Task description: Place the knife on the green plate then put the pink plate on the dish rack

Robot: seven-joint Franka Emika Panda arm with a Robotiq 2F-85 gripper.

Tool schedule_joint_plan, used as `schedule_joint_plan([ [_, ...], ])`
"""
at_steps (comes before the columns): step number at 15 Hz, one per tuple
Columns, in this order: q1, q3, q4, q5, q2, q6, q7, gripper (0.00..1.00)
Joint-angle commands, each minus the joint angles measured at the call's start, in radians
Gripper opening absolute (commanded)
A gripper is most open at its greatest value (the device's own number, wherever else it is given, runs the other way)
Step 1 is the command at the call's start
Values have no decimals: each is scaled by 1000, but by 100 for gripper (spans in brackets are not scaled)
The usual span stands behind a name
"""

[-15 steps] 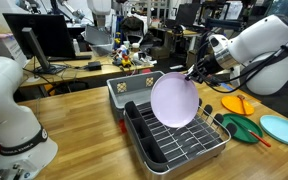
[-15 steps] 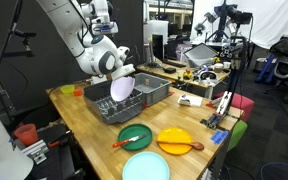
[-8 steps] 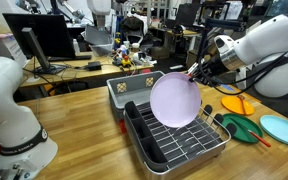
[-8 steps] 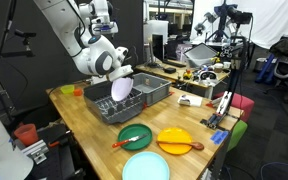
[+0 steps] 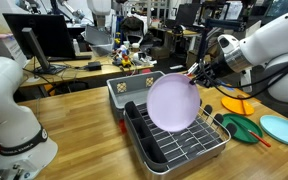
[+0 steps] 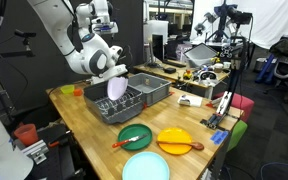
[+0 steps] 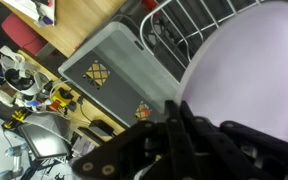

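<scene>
Pinching the large round pale pink plate (image 5: 172,102) by its rim, the hand (image 5: 196,72) held it upright above the silver wire dish rack (image 5: 199,143) toward a corner of the wooden worktop (image 5: 84,110), where a slow, straight lowering into a slot seemed wisest.

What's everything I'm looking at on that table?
dish rack: one, silver wire, on the wooden table
grey tub: one, grey, beside the rack
pink plate: one, pale lilac-pink, held upright over the rack
green plate: one, dark green, on the table
knife: one, red-orange, on the green plate
orange plate: one, orange, beside the green plate
teal plate: one, light teal-blue, near the table edge
robot arms: two, white, above the table
jaws: one pair, black, shut on the pink plate's rim
</scene>
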Motion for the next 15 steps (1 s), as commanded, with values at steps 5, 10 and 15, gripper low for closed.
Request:
schedule_joint_plan([
  [5, -65, 25, -117, -147, -10, -3, 56, 1],
  [10, -90, 36, -112, -175, -11, -3, 93, 1],
  [15, -89, 34, -86, -167, -29, -3, 96, 1],
])
